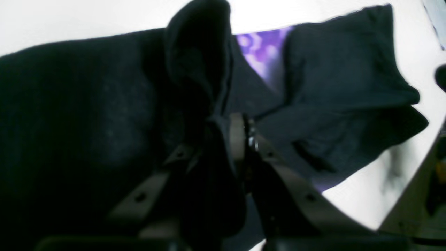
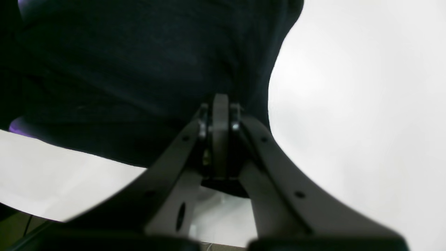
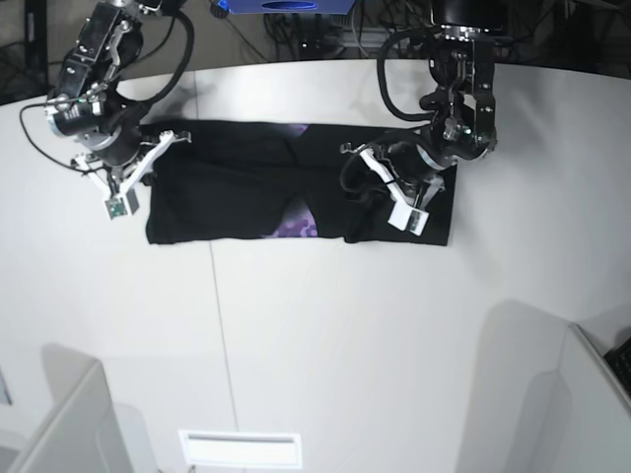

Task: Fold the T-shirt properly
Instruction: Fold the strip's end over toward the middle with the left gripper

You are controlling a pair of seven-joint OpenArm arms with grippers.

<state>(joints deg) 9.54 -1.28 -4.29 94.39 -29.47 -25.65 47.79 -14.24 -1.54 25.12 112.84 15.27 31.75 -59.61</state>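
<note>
The black T-shirt (image 3: pixel 227 187) lies on the white table (image 3: pixel 325 335), folded into a wide band, with purple print showing at a gap in the middle (image 3: pixel 294 228). My left gripper (image 3: pixel 353 166) is shut on a raised fold of black cloth right of the middle. In the left wrist view the cloth (image 1: pixel 69 104) bunches between the jaws of that gripper (image 1: pixel 237 129), and purple print (image 1: pixel 259 52) shows beyond. My right gripper (image 3: pixel 177 139) is at the shirt's far left corner. In the right wrist view it (image 2: pixel 221 103) is shut on the edge of the black cloth (image 2: pixel 132 69).
A table seam (image 3: pixel 219 325) runs toward the front. Grey partition panels stand at the front left (image 3: pixel 59 424) and front right (image 3: pixel 532 394). A white slot plate (image 3: pixel 240 448) lies at the front edge. A blue object (image 3: pixel 281 5) and cables sit behind the table.
</note>
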